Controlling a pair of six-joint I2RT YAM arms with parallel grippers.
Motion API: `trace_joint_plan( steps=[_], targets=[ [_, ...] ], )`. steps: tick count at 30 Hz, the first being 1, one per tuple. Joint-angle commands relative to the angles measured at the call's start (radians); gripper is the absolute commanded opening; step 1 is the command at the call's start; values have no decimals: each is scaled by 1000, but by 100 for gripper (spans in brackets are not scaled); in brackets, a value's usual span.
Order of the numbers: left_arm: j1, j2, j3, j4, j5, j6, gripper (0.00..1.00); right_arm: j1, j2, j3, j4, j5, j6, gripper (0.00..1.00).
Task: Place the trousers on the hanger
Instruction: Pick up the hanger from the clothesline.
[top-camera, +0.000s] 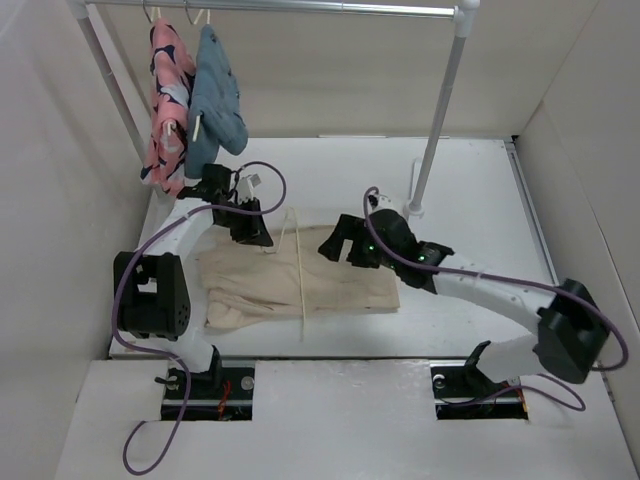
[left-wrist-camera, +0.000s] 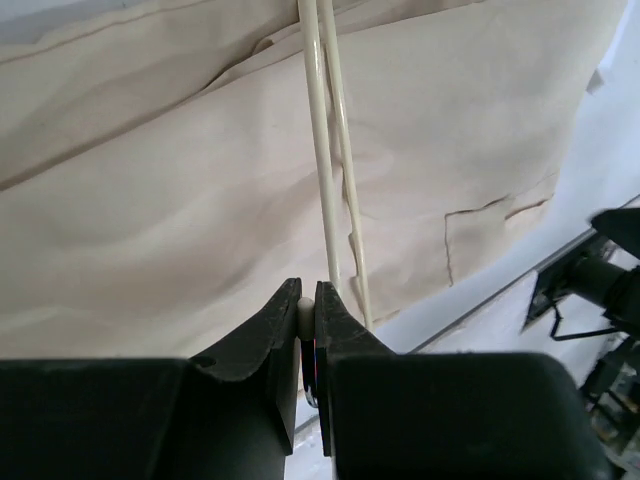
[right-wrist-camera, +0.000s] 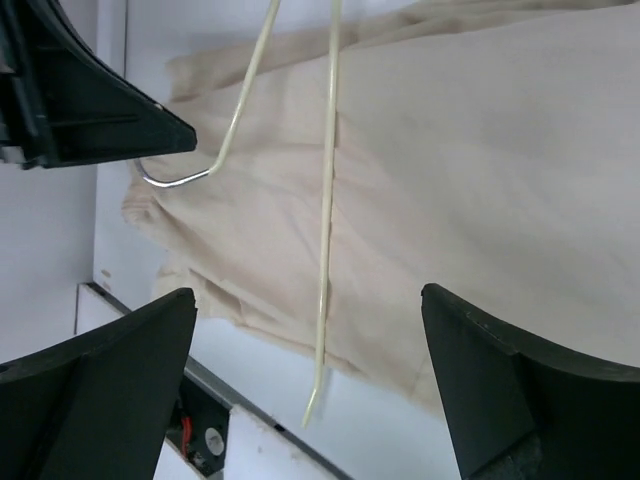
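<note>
The beige trousers (top-camera: 330, 285) lie folded flat on the table, wrinkled, filling most of both wrist views (left-wrist-camera: 180, 200) (right-wrist-camera: 480, 170). The thin cream hanger (top-camera: 300, 290) lies across them from back to front. Its long bar (right-wrist-camera: 328, 230) ends past the trousers' near edge, and its slim hook (right-wrist-camera: 185, 180) curls at the far left. My left gripper (top-camera: 256, 236) sits at the trousers' back left corner. It is shut (left-wrist-camera: 308, 292) on the hanger's metal hook, with the two rods (left-wrist-camera: 322, 150) running away from the jaws. My right gripper (top-camera: 337, 246) hovers over the trousers' back edge. It is wide open (right-wrist-camera: 308, 295), with nothing between its fingers (right-wrist-camera: 110, 380).
A clothes rail (top-camera: 300, 8) spans the back, its right post (top-camera: 440, 110) standing on the table. A pink patterned garment (top-camera: 168, 100) and a blue-grey garment (top-camera: 218, 95) hang at the rail's left end, close above the left arm. White walls enclose both sides.
</note>
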Motion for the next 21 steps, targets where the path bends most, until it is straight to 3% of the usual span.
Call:
trace_joint_plan(
  steps=[1,6,10,17,21],
  targets=[
    [14,-51,-15,31,92,-64,0,-18,-134,-18,-241,138,21,99],
    [14,-9,-15,31,89,-90,0,-116,-229,-150,-409,177,122,99],
    [14,23,-28,41,80,-108,0,-150,-226,-236,-418,128,182,99],
    [14,76,67,6,201,-119,0,-209,-215,-310,-382,88,217,99],
    [14,77,45,21,210,-150,0,-221,-206,-351,-288,22,206,96]
  ],
)
